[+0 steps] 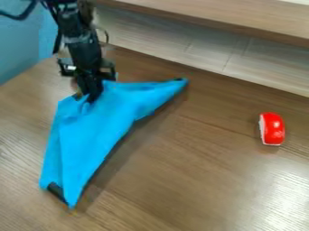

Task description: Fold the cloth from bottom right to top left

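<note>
The gripper (91,97) hangs at the upper left of the view, its tips down at the top left corner of the blue cloth (102,131). The cloth lies folded over into a rough triangle, one point reaching right to the upper middle and the other down to the lower left. Its long edge faces the lower right. Dark patches show at the right point and at the lower left end. Whether the fingertips hold any fabric is not clear, as cloth bunches around them.
A red object with a white edge (273,128) sits on the wooden table (181,180) at the right. Along the back runs a pale panel (211,56) beneath a wooden ledge (229,20). A blue surface (21,49) stands at the upper left.
</note>
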Robot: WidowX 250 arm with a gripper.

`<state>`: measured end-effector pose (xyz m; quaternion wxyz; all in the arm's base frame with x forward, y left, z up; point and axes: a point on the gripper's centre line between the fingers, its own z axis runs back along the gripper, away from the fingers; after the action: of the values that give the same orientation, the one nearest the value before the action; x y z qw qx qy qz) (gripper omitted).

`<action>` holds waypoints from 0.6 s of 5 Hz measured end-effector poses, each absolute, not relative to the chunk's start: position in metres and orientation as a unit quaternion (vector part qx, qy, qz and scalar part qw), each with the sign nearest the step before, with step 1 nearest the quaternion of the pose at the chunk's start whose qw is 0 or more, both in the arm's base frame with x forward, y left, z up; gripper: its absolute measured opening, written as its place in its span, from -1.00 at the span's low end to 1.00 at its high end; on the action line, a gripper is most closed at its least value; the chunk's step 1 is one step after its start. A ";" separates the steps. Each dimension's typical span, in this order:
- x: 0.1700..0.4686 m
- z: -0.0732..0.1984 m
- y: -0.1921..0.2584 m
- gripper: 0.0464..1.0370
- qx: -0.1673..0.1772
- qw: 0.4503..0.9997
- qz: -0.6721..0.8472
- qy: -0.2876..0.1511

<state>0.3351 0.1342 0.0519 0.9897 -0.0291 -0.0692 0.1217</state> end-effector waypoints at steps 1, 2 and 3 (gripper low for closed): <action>0.339 0.031 0.139 -0.97 -0.035 0.991 0.114 -0.056; 0.344 0.028 0.142 -0.91 -0.047 0.990 0.118 -0.061; 0.343 0.027 0.135 -0.57 -0.063 0.988 0.124 -0.067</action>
<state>0.3429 0.1345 0.0269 0.9881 -0.0631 -0.0670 0.1237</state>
